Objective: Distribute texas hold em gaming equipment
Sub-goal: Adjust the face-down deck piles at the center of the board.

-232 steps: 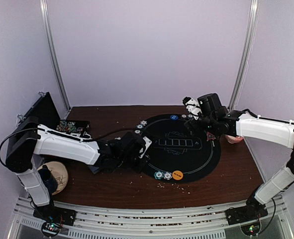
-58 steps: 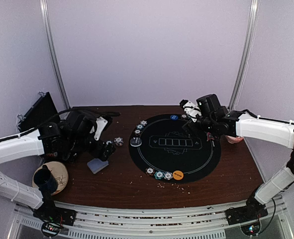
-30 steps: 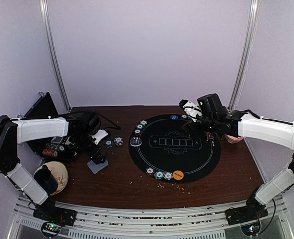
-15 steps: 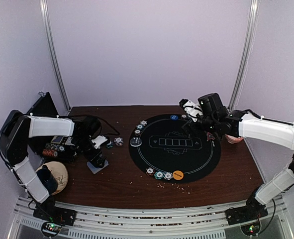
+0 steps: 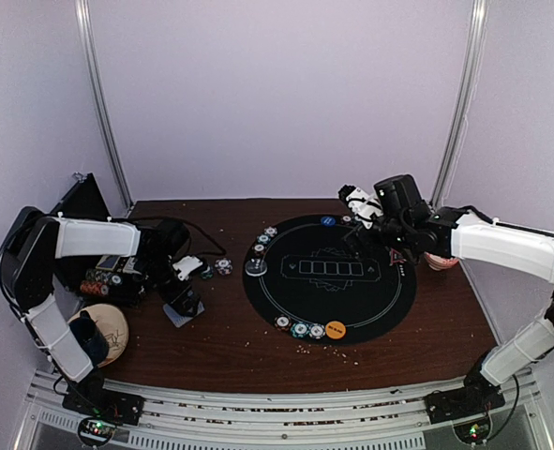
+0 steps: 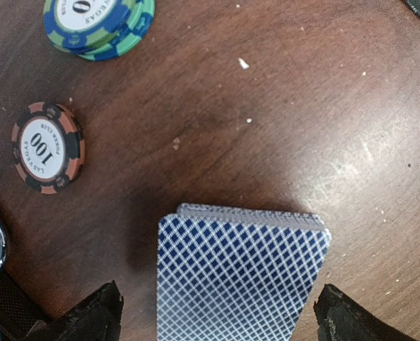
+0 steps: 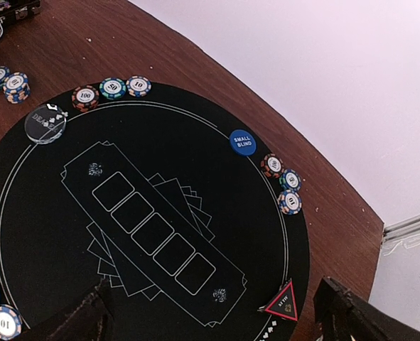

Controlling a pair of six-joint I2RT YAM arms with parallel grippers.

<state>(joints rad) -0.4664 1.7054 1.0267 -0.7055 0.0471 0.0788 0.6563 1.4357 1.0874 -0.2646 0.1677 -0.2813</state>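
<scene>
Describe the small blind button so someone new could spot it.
Start at the round black mat on the brown table. On its outer band, beside a row of three striped chips, lies the small blind button. It alone is plain blue with white lettering instead of stripes and a number.

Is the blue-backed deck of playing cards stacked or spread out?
Stacked: the blue diamond-patterned card deck lies back up on the brown wooden table as one squared pile.
</scene>
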